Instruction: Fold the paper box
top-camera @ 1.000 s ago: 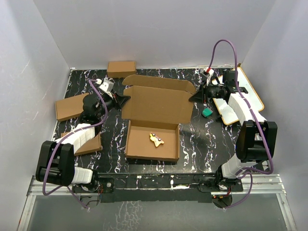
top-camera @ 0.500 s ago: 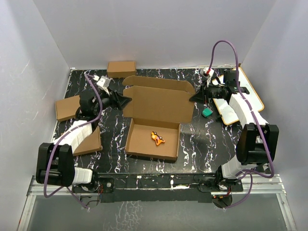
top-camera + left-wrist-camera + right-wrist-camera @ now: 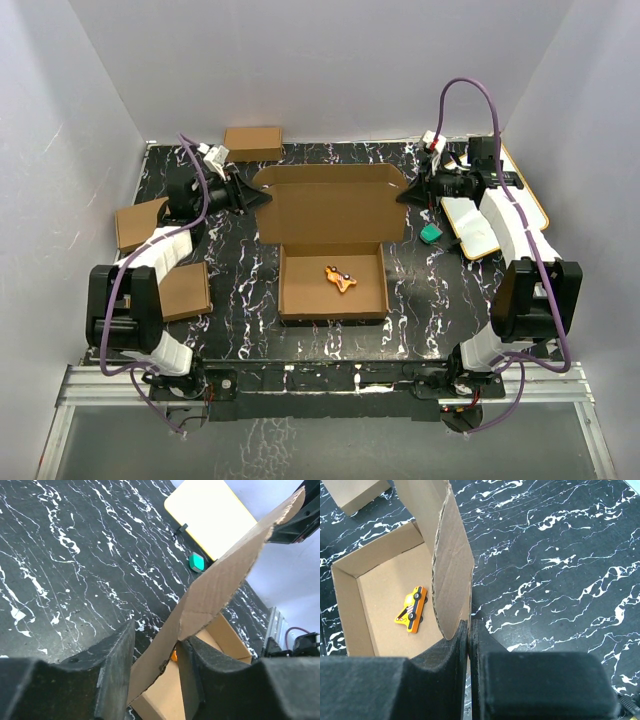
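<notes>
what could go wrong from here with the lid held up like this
1. The left end effector only straddles the lid edge of the paper box without clamping it, so that side may slip free and the lid may twist.
2. The right end effector pinches just a thin flap corner, and a hard pull could crease or tear it.
3. The orange toy lies loose in the tray and may slide if the box gets dragged.

Black, white-veined table [image 3: 230, 330]. Centre: open paper box [image 3: 310, 297], tray flat on surface. Far edge: small closed cardboard box [image 3: 252, 143]. Left edge: flat cardboard box [image 3: 135, 226]; nearer along same edge, second flat box [image 3: 186, 290]. Right edge: white board [image 3: 468, 228], tan rim; just beside it, small green object [image 3: 430, 233].
</notes>
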### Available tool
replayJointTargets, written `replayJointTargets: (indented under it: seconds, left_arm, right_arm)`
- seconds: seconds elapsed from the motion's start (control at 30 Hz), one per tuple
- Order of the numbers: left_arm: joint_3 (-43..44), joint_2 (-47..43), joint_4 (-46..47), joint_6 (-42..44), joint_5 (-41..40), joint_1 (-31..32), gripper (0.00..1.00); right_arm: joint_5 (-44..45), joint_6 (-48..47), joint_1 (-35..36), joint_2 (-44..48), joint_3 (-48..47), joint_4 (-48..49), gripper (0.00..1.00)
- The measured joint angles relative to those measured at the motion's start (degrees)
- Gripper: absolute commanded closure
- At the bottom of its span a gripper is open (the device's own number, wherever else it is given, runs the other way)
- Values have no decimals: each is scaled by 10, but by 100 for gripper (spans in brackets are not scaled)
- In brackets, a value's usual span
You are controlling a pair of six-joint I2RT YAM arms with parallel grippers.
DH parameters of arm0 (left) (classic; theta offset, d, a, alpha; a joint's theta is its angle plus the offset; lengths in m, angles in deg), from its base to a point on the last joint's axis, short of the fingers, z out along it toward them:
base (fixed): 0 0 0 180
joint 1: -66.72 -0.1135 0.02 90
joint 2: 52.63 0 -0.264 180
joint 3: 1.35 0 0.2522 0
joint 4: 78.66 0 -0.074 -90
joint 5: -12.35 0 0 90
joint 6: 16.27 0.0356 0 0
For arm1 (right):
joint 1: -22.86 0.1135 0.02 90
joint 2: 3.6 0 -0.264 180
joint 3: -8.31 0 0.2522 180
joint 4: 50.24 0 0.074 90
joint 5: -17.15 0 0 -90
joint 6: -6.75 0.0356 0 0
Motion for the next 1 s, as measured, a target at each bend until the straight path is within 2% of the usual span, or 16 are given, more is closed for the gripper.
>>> replayJointTargets:
  seconds: [0.1,0.23,0.3,0.47,0.63,0.87,1.0]
  left_arm:
    - [13,9,-11,-4,10,0,73]
    - [20,9,-15,-8,15,0,96]
    - [20,9,-14,-9,17,0,100]
    - [16,-1,-12,-5,-1,5,100]
    - [0,-30,-7,-5,-71,28,100]
    - [-2,-47,-6,16,-250,87,100]
    - [0,-39,3,22,-325,108,100]
  right_arm:
    - [2,-5,0,-2,-9,-12,92]
    - [7,-11,0,-11,-23,-18,92]
    - [9,-10,1,-18,-33,-20,92]
    - [33,19,10,-31,-47,-10,92]
    - [96,87,34,-31,-46,52,92]
    - [232,171,82,-30,-42,160,92]
    - [301,214,105,-31,-37,216,92]
